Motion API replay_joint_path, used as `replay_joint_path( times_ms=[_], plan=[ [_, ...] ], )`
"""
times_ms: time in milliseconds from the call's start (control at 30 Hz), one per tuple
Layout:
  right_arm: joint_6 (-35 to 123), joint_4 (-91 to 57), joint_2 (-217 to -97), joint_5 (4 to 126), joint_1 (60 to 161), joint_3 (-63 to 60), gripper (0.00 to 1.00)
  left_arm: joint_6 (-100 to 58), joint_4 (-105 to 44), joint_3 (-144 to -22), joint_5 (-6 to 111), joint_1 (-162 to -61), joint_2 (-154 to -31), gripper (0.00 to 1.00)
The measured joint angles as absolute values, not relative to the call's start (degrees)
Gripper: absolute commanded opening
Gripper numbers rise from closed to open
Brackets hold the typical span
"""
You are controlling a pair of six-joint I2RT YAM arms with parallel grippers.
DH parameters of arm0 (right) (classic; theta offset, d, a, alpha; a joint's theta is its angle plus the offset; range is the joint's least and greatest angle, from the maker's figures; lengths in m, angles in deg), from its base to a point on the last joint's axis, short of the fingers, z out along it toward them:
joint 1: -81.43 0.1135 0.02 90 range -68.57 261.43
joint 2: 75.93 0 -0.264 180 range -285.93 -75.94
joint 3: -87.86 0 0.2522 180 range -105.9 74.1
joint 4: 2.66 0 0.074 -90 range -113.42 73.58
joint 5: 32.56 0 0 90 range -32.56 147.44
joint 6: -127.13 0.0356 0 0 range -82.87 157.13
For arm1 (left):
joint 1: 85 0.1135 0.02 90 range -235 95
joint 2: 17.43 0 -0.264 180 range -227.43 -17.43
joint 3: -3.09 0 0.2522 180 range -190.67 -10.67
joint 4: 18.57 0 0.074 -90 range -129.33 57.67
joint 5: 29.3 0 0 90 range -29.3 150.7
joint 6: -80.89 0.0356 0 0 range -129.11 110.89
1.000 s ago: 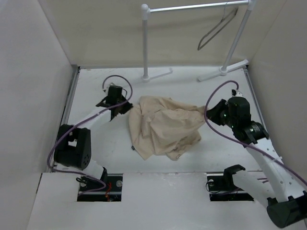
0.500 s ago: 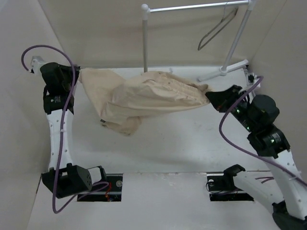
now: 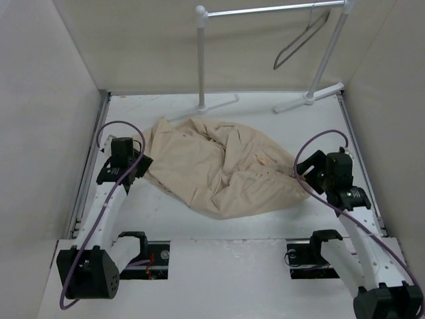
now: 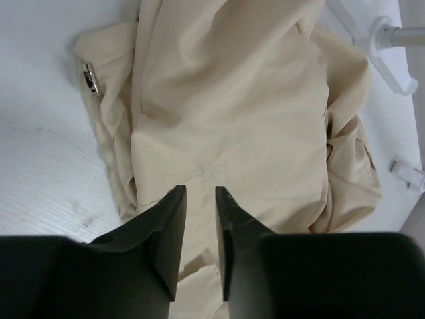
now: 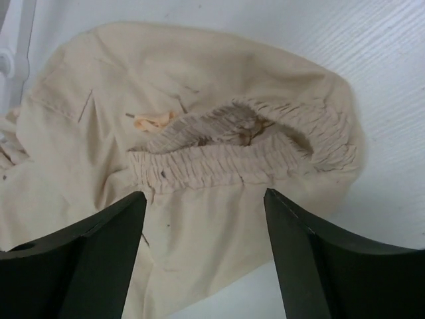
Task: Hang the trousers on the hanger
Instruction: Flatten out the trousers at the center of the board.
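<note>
The trousers (image 3: 219, 169) lie crumpled on the desk (image 3: 265, 119); the hanger (image 3: 295, 43) hangs far back. They look soft, light and floppy. I would grab the stretchy waistband (image 5: 226, 159), right by my right tool (image 5: 204, 194), which is wide apart and empty. My left tool (image 4: 199, 196) is nearly closed; I cannot tell if it pinches cloth.

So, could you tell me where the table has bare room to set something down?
Bare table runs along the near side, between the trousers and the front edge, and at the far right, between the rack foot and the right arm. The middle is crowded with cloth.
</note>
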State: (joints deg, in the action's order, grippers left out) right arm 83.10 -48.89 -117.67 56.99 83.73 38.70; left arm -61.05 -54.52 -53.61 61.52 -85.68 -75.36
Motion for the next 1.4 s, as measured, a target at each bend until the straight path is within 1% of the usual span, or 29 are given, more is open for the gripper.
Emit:
replay_joint_path(
  times_ms=[33, 67, 100, 133, 167, 200, 267, 300, 367, 400, 433, 467, 533, 733, 767, 800, 833, 967, 1000, 1067, 1100, 1133, 1167, 1200, 1267, 1400],
  plan=[
    [82.8, -49.0, -117.5, 55.7, 85.9, 38.5, 0.62, -60.7, -54.7, -53.6, 62.3, -86.0, -74.6, 0.36],
    [82.3, -49.1, -117.5, 54.2, 88.1, 38.3, 0.43, -60.3, -54.4, -53.6, 63.0, -86.3, -74.1, 0.43],
    [81.9, -49.5, -117.5, 52.8, 90.1, 38.2, 0.26, -59.8, -54.2, -53.6, 64.0, -86.7, -74.0, 0.47],
    [81.7, -50.0, -117.5, 51.1, 92.3, 38.2, 0.15, -59.2, -54.0, -53.6, 65.2, -87.2, -74.4, 0.52],
    [81.6, -50.8, -117.5, 49.9, 93.9, 38.2, 0.13, -58.5, -54.0, -53.9, 66.3, -87.8, -75.3, 0.55],
    [81.6, -51.5, -117.6, 48.7, 95.4, 38.2, 0.13, -57.7, -53.9, -54.3, 67.5, -88.7, -76.8, 0.56],
    [81.6, -52.5, -118.5, 47.3, 97.5, 38.1, 0.19, -55.7, -53.1, -55.8, 70.1, -90.9, -81.3, 0.6],
    [81.5, -52.8, -119.6, 47.0, 98.4, 38.0, 0.28, -54.6, -52.6, -56.7, 71.0, -91.6, -83.7, 0.61],
    [81.5, -53.2, -122.7, 46.5, 100.4, 37.3, 0.55, -52.4, -51.5, -59.6, 72.5, -92.9, -89.4, 0.63],
    [81.0, -53.0, -124.8, 46.4, 101.7, 36.9, 0.63, -51.2, -51.0, -61.4, 73.0, -93.3, -92.4, 0.65],
    [80.5, -52.8, -126.9, 46.3, 102.8, 36.5, 0.69, -50.1, -50.5, -63.2, 73.3, -93.4, -95.1, 0.65],
    [79.9, -52.4, -129.2, 46.4, 103.9, 36.0, 0.72, -49.0, -50.1, -65.5, 73.6, -93.7, -97.9, 0.65],
    [78.7, -51.8, -133.8, 46.5, 105.7, 34.4, 0.75, -46.5, -49.2, -70.3, 74.3, -94.0, -103.3, 0.66],
    [76.0, -47.1, -147.3, 46.8, 107.8, 28.3, 0.74, -40.4, -48.0, -83.9, 74.7, -95.4, -117.1, 0.66],
    [75.6, -46.3, -149.1, 46.8, 107.9, 27.2, 0.74, -39.6, -48.0, -85.7, 74.7, -95.7, -119.3, 0.64],
    [75.2, -45.6, -151.0, 46.8, 108.0, 26.1, 0.74, -38.9, -48.0, -87.1, 74.7, -96.0, -121.4, 0.6],
    [74.8, -45.2, -152.8, 46.7, 108.1, 24.9, 0.74, -38.3, -48.1, -88.2, 74.6, -96.3, -123.2, 0.53],
    [73.3, -42.7, -161.3, 46.7, 108.2, 19.7, 0.75, -37.1, -48.9, -89.2, 74.5, -97.2, -127.5, 0.2],
    [73.2, -42.3, -163.0, 46.7, 108.3, 18.9, 0.71, -37.0, -49.4, -89.2, 74.3, -97.3, -128.0, 0.14],
    [72.7, -41.9, -165.4, 46.7, 108.4, 17.9, 0.57, -36.8, -49.8, -89.0, 74.1, -97.2, -128.1, 0.08],
    [72.5, -41.9, -166.1, 46.7, 108.5, 17.7, 0.44, -36.8, -49.7, -88.7, 74.0, -97.1, -127.7, 0.07],
    [72.4, -42.0, -166.5, 46.7, 108.6, 17.6, 0.28, -36.9, -49.6, -88.1, 73.7, -96.8, -127.0, 0.07],
    [72.1, -42.1, -166.5, 46.8, 108.7, 17.5, 0.17, -37.2, -49.7, -87.2, 73.5, -96.4, -125.9, 0.06],
    [72.2, -42.2, -166.5, 46.8, 108.8, 17.4, 0.11, -37.6, -49.7, -86.0, 73.3, -95.8, -124.3, 0.06],
    [72.6, -42.4, -165.9, 46.8, 108.9, 17.2, 0.06, -38.6, -50.1, -83.2, 72.9, -94.8, -119.7, 0.05],
    [73.7, -43.1, -159.4, 46.6, 108.9, 18.1, 0.04, -40.9, -51.2, -79.6, 72.6, -93.2, -106.4, 0.05]
  ],
)
